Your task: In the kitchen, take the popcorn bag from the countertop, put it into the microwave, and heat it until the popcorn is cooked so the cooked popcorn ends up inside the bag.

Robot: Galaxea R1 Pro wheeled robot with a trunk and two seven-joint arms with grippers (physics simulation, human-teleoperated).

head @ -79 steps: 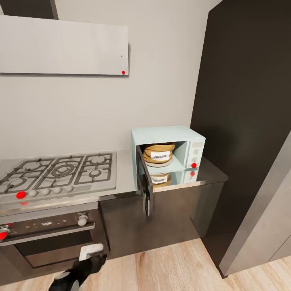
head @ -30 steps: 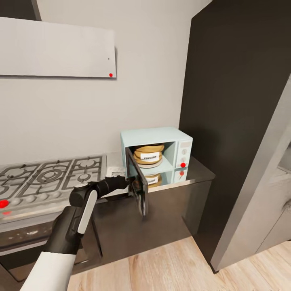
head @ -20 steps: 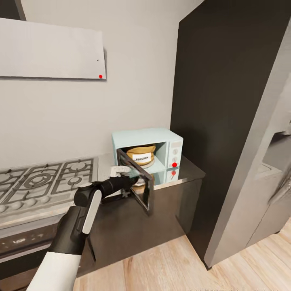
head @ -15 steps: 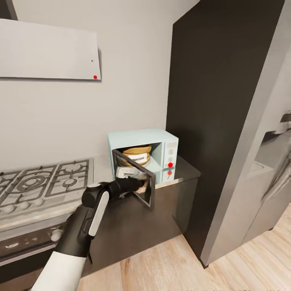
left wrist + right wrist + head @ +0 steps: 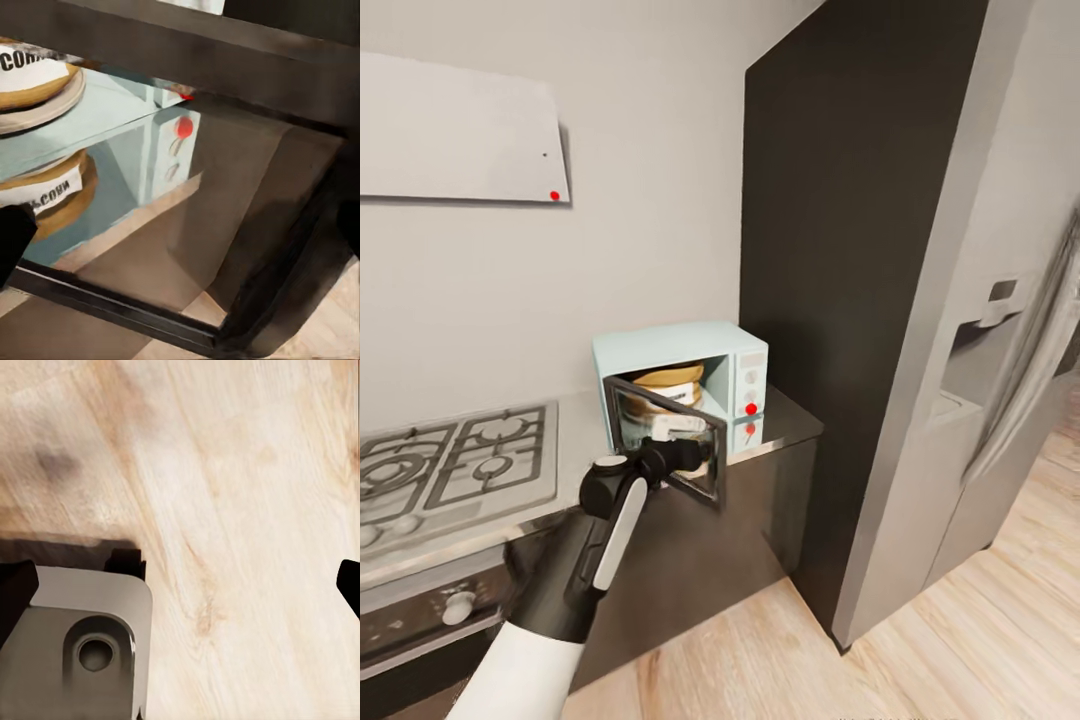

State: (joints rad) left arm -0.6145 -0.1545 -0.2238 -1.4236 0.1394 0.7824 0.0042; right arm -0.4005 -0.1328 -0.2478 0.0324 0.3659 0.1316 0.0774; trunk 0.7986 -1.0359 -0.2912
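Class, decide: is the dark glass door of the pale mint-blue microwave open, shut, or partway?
Partway open. The glass door stands angled away from the mint-blue microwave, and the tan popcorn bag shows above its top edge inside the cavity.

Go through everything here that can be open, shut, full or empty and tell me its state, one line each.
microwave: door partly open, swung halfway towards shut.
popcorn bag: inside the microwave, on its turntable, upright.
left hand: pressed against the microwave door's outer side; open or shut cannot be told.
right hand: open, holding nothing, pointing at the wooden floor.
countertop: carries the microwave.
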